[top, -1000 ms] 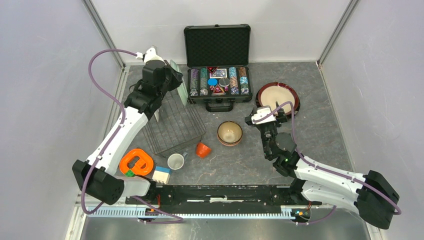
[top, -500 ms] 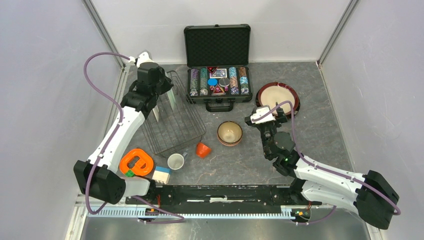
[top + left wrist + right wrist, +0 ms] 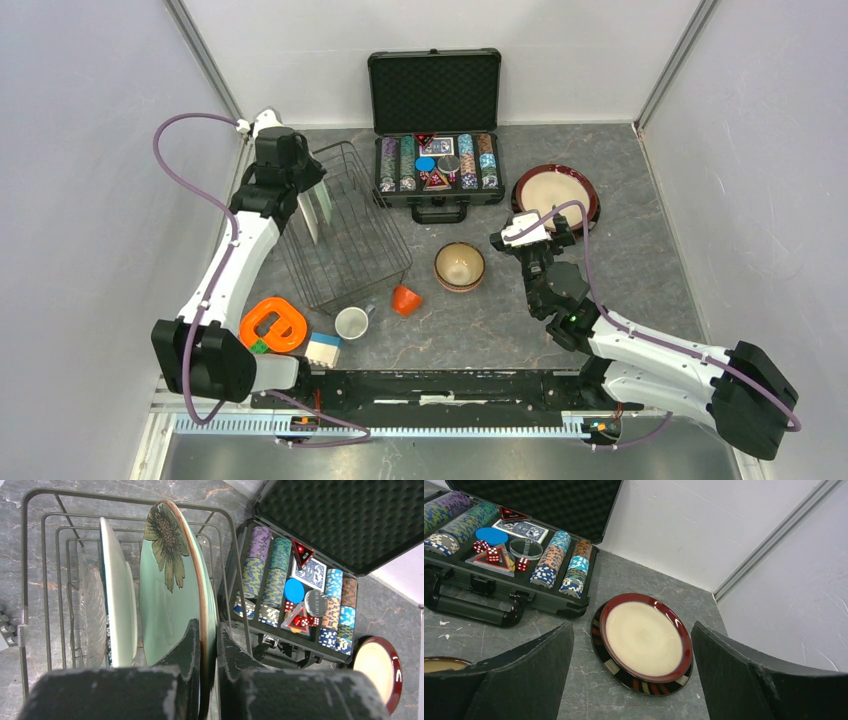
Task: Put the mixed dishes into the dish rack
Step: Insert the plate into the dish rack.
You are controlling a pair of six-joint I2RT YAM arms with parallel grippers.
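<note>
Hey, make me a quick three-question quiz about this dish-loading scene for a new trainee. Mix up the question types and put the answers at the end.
1. True or false: the left gripper is shut on the flowered plate, which it holds on edge at the dish rack.
2. Which thing lies right in front of the open right gripper? A the bowl, B the red-rimmed plate, C the orange ring.
3. How many cups sit outside the rack?

Key: 1 true. 2 B. 3 two, the white cup and the orange cup.
</note>
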